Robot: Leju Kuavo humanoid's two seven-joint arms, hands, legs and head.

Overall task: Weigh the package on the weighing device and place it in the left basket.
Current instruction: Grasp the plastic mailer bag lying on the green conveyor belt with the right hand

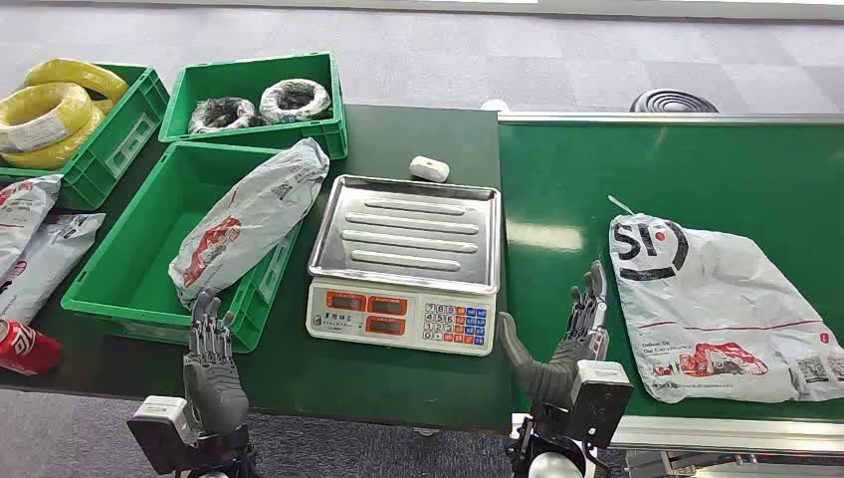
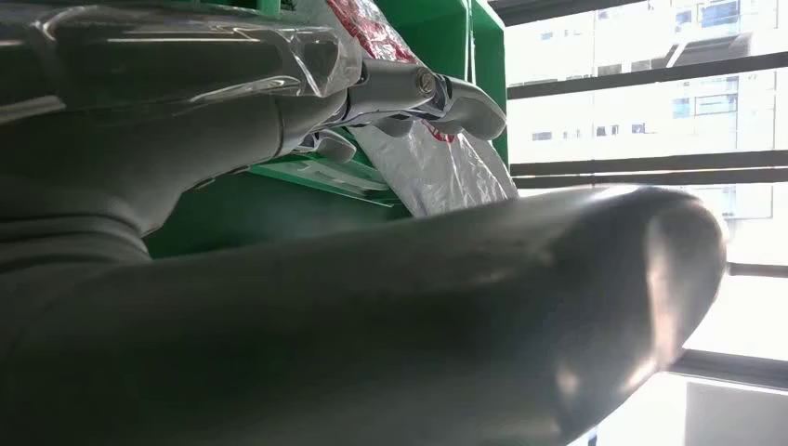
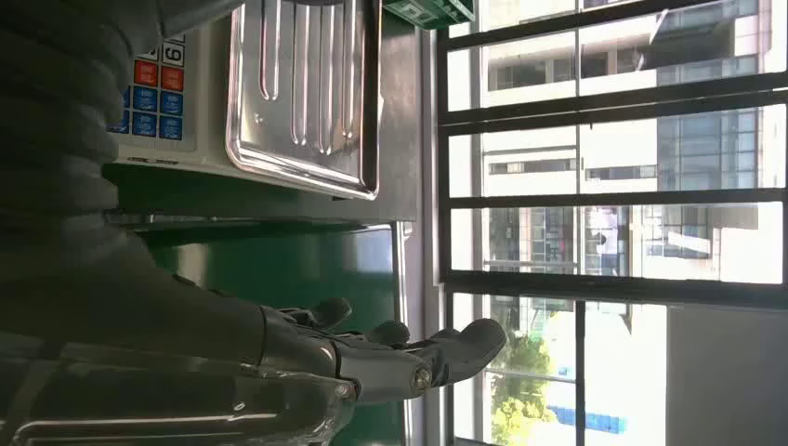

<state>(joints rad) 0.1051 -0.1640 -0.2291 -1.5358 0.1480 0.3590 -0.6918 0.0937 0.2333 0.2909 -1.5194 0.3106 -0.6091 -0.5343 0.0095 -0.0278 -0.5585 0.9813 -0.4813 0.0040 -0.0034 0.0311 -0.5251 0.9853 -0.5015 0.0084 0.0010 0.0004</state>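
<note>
Across the near green plastic basket (image 1: 119, 289) lies a long grey plastic mailing package (image 1: 251, 219), its long axis slanting from the near rim up toward the steel-trayed weighing scale (image 1: 405, 261). Just below the package's near end, the left hand (image 1: 211, 363) is open, fingers straight, holding nothing. Beside the scale, the right hand (image 1: 562, 344) is likewise open and empty.

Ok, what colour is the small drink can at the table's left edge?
Red with white lettering; the can shows best in the head view.
</note>
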